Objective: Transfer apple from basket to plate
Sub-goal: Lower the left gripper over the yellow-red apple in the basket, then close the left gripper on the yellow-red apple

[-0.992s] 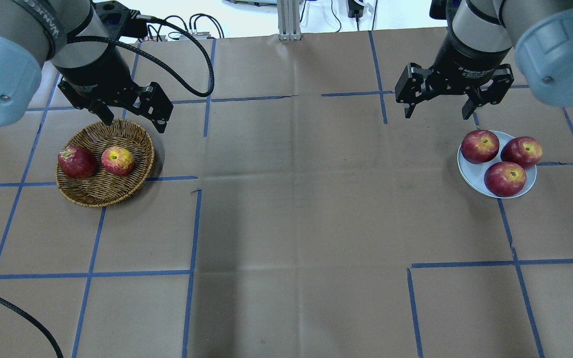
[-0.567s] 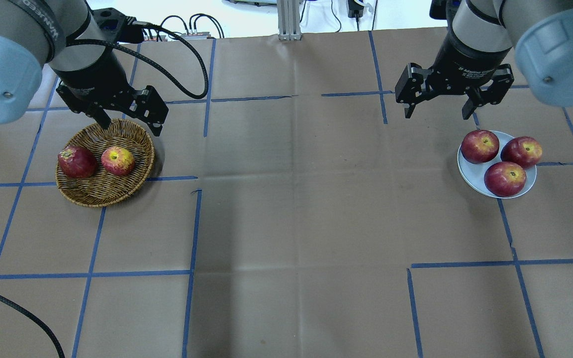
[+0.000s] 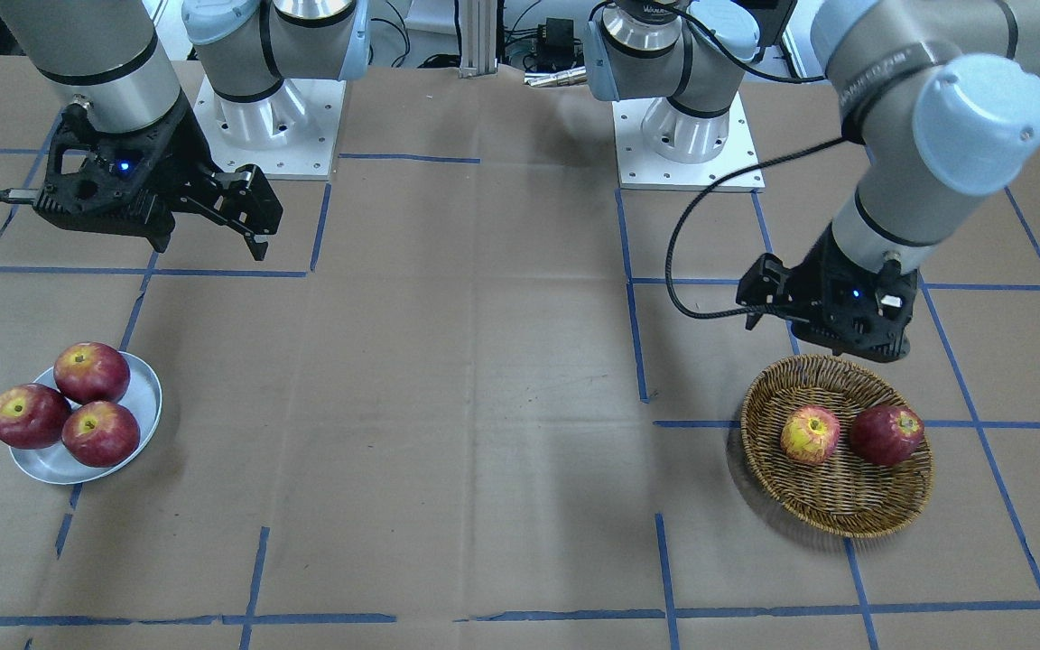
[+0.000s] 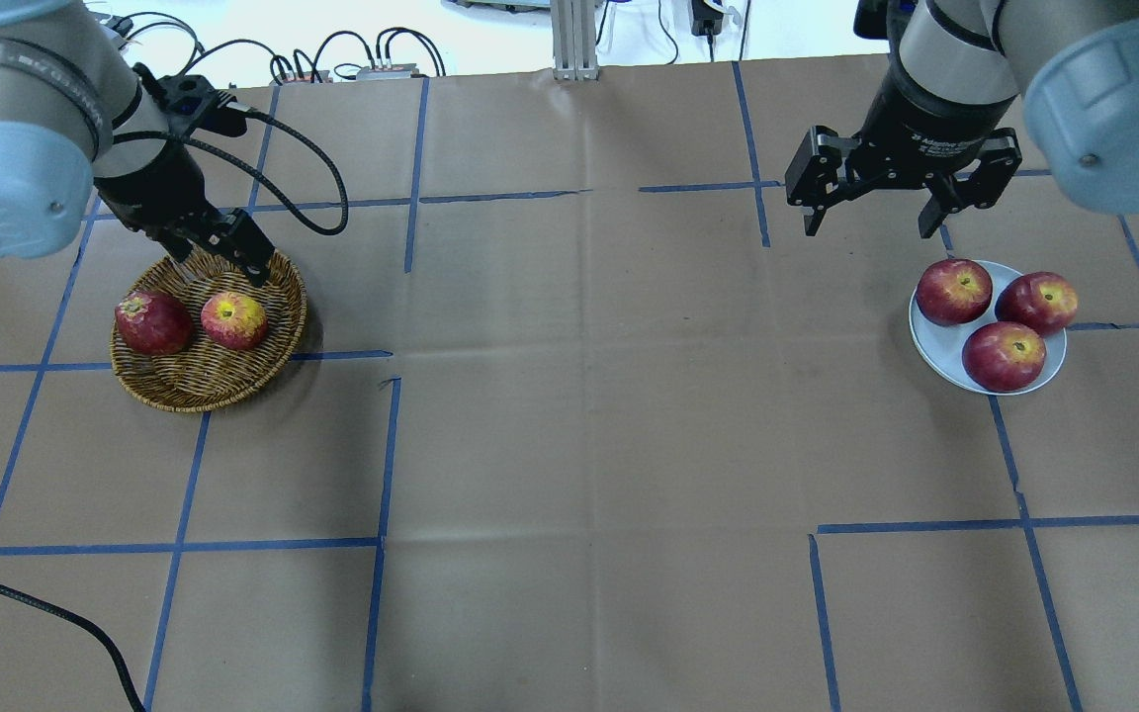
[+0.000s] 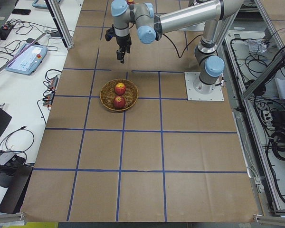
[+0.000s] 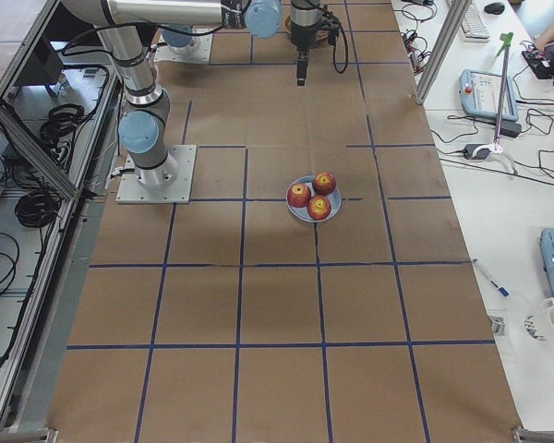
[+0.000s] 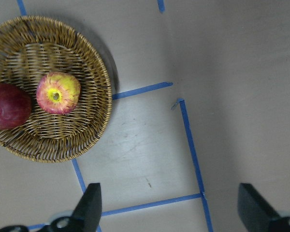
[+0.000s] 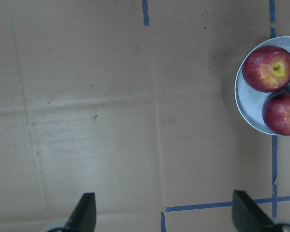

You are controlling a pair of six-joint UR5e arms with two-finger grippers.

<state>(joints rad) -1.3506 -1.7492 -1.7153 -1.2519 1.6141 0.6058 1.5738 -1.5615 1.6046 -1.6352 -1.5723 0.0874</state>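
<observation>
Left tool (image 4: 220,273) spread wide, wrist pointing down over basket (image 4: 196,396) rim, near apple (image 4: 233,319), right tool (image 4: 867,227) also spread.

Apple (image 4: 233,320): yellow with red streaks, upright with the stem cavity up, in the right half of the basket (image 4: 204,384), just beside a dark red apple (image 4: 153,322). Basket: round brown-tan wicker, shallow, flat on the tabletop (image 4: 579,445), far left. Plate (image 4: 935,346): small, round, white-grey, flat, far right, well apart from the basket, carrying three red apples (image 4: 1005,356).
</observation>
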